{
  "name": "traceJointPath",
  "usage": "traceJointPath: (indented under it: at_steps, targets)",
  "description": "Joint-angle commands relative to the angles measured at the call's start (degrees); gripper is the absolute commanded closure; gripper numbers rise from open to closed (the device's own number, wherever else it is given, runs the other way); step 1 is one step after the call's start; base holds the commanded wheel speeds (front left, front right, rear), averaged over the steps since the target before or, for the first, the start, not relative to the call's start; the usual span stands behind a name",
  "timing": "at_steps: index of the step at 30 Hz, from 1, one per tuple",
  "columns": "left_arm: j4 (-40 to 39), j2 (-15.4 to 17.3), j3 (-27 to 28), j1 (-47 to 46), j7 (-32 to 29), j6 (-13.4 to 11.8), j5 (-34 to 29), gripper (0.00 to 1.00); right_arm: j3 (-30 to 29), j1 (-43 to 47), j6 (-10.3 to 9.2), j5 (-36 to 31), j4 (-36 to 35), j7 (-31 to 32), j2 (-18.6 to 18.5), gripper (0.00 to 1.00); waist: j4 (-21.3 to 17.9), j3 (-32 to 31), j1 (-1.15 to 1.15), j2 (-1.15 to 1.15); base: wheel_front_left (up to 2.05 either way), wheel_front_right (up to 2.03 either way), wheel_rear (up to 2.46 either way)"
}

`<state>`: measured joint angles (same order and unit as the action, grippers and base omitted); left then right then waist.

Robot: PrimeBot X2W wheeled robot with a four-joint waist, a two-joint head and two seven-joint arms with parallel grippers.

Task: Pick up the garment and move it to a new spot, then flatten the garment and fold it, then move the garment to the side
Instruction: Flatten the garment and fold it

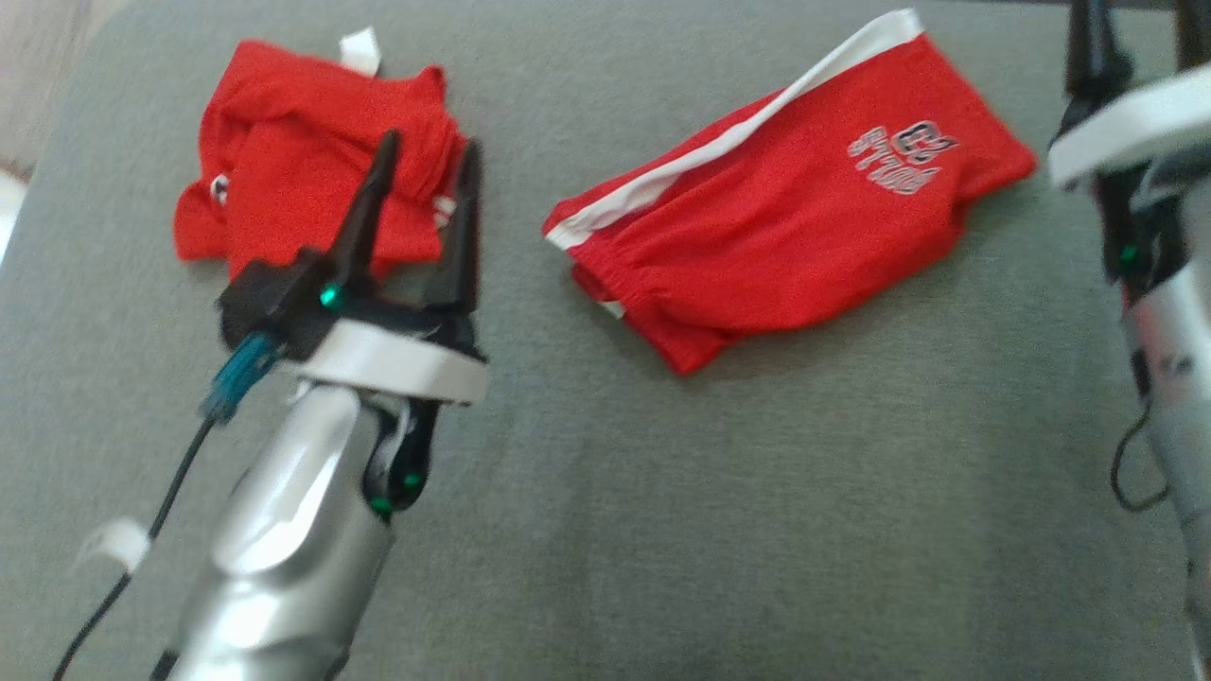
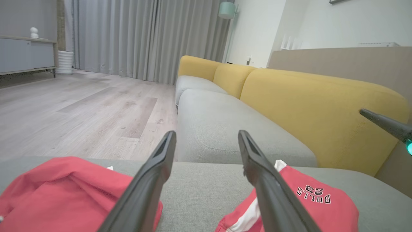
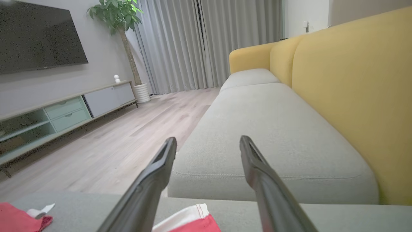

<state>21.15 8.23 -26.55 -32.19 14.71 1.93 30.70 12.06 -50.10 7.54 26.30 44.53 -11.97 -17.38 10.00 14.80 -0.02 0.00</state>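
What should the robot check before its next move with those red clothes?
1. Left gripper open and empty: ok.
2. Right gripper open and empty: ok.
3. Red shorts lying free on the grey cushion: ok.
4. Shorts apart from the other red garment: ok.
5. Shorts folded neatly with the edges lined up: cannot tell.
6. Left gripper's fingers clear of the other red garment: cannot tell.

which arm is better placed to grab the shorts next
Probably right: the open right gripper sits just beside the shorts, whose striped corner shows between its fingers in its wrist view. The left gripper hovers over the shirt.
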Motion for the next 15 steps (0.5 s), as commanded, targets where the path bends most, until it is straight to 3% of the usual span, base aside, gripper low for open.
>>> traceJointPath:
  at_steps: [1,5,15]
  targets:
    - [-2.2,1.6,2.9,-0.8,0.3,-0.3,-0.5,0.00,0.8,-0.3,-0.05,-0.7,-2.5,-1.0,-0.3,0.00,-2.6,-2.6,0.02,0.00,0.00,0.00,0.00]
    - [-4.4,1.1,7.3,4.6,0.3,0.2,-3.3,0.00,-0.3,6.0,-0.05,-3.1,-6.6,-2.7,1.8,0.00,-4.9,-5.2,0.02,0.00,0.00,0.00,0.00]
    - [-10.0,-2.2,17.8,17.6,0.3,3.3,-8.9,0.00,-7.4,25.3,-0.05,-6.0,-19.8,-3.0,12.9,0.00,-9.4,-9.0,0.02,0.00,0.00,0.00,0.00]
